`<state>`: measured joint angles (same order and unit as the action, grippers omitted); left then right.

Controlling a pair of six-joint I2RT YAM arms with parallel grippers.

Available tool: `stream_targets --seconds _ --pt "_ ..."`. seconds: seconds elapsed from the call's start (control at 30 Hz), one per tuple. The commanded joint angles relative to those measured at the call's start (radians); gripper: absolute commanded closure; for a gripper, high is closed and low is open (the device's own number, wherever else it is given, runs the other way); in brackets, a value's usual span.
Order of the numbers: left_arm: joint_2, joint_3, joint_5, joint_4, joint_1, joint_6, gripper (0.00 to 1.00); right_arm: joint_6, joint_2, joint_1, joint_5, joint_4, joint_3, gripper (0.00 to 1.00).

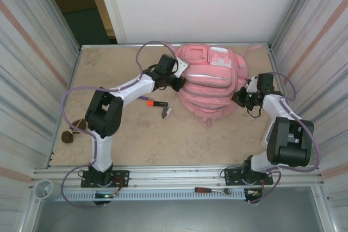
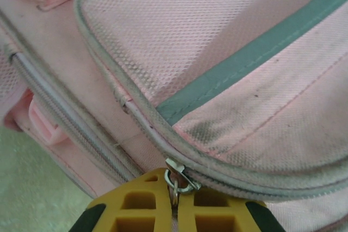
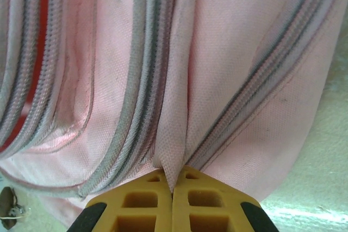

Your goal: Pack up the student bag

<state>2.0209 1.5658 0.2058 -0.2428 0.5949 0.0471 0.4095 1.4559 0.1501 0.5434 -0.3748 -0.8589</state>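
l pincer [image 2: 175,204] tight on half-hidden zip pull [image 2: 180,174], r pincer [image 3: 173,188] tight on student bag [image 3: 217,52] fold

Backpack [image 1: 212,82], one. Large, pink mesh-weave fabric, lying front face up on the tan table [image 1: 136,134], toward the far edge and right of centre. Several bulging pockets stacked down the front, each edged with a grey zip. Pale strip [image 1: 204,73] across one pocket; white-pink patch [image 1: 220,57] near the far end. Small metal zip pull [image 2: 178,173] at a pocket corner. Fabric grubby along the seams. One pocket zip looks partly open, as far as can be seen.
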Motion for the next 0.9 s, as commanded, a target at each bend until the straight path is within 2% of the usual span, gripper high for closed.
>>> stream_targets --seconds 0.0,0.07,0.23,0.37,0.43,0.5,0.53,0.6,0.7,0.8,0.87 --pt "0.043 0.071 -0.119 -0.007 -0.050 0.012 0.86 -0.026 0.007 0.007 -0.073 -0.028 0.012 1.00" --pt "0.051 0.079 -0.126 0.004 -0.053 0.007 0.76 -0.022 0.008 -0.002 -0.057 -0.022 0.017 1.00" --pt "0.013 0.038 -0.165 0.012 -0.065 -0.007 0.63 0.029 -0.006 -0.050 -0.020 0.023 0.044 1.00" --pt "-0.098 -0.081 -0.209 0.030 -0.093 -0.045 0.46 0.111 -0.035 -0.157 -0.032 0.099 0.078 0.99" --pt "-0.169 -0.153 -0.212 0.044 -0.115 -0.072 0.41 0.123 -0.032 -0.246 -0.040 0.118 0.064 0.93" --pt "-0.250 -0.236 -0.207 0.063 -0.138 -0.104 0.37 0.085 -0.020 -0.334 -0.071 0.074 0.014 0.82" --pt "-0.283 -0.271 -0.207 0.067 -0.146 -0.119 0.35 0.061 -0.018 -0.366 -0.109 0.034 -0.014 0.76" --pt "-0.356 -0.342 -0.211 0.065 -0.159 -0.158 0.34 0.009 -0.043 -0.407 -0.262 -0.056 -0.058 0.61" --pt "-0.439 -0.440 -0.213 0.063 -0.161 -0.208 0.31 -0.056 -0.129 -0.434 -0.453 -0.093 -0.065 0.46" --pt "-0.498 -0.534 -0.208 0.072 -0.160 -0.271 0.30 -0.144 -0.189 -0.484 -0.539 -0.055 -0.072 0.34" --pt "-0.525 -0.587 -0.206 0.090 -0.161 -0.302 0.29 -0.232 -0.172 -0.540 -0.574 -0.019 -0.108 0.27"
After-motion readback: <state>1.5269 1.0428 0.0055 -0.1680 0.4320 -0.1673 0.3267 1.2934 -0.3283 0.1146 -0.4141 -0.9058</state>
